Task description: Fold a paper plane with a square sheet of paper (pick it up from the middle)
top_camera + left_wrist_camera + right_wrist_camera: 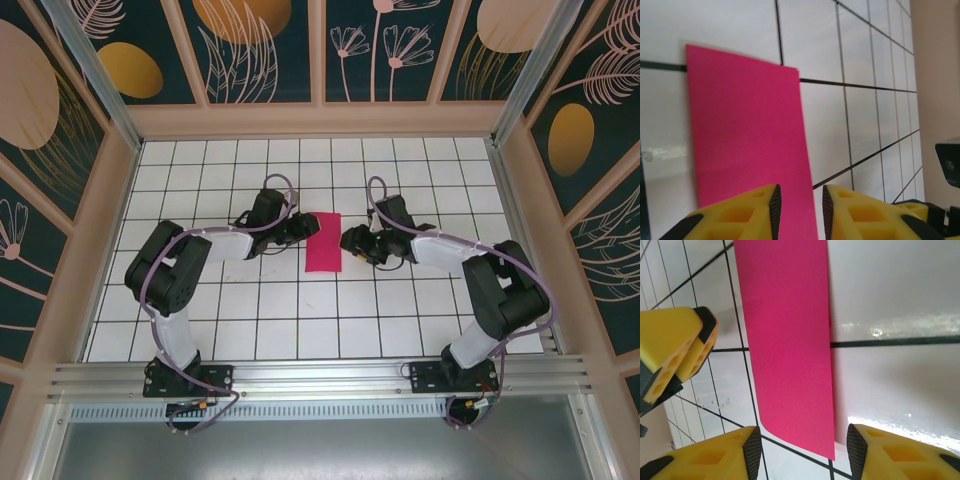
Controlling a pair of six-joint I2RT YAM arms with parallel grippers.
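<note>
Left gripper (801, 207): jaws apart by narrow gap, over long edge of pink paper sheet (324, 242). Right gripper (802, 452): jaws wide apart, at sheet's right long edge, gripping nothing. Sheet flat on white grid-tiled table (200, 170), mid-table, between both grippers. Narrow rectangle; long axis runs from arm bases toward back wall, slightly tilted. Walls (260, 40): dark teal floral panels, peach frames. Metal rail (320, 375) at near edge.

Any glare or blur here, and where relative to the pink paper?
Right wrist view: bright glare streaks on the glossy table right of the pink paper, itself sharp. Left wrist view: faint glare patch left of the paper, far edge slightly soft. Top view: even light, no glare on the paper.
</note>
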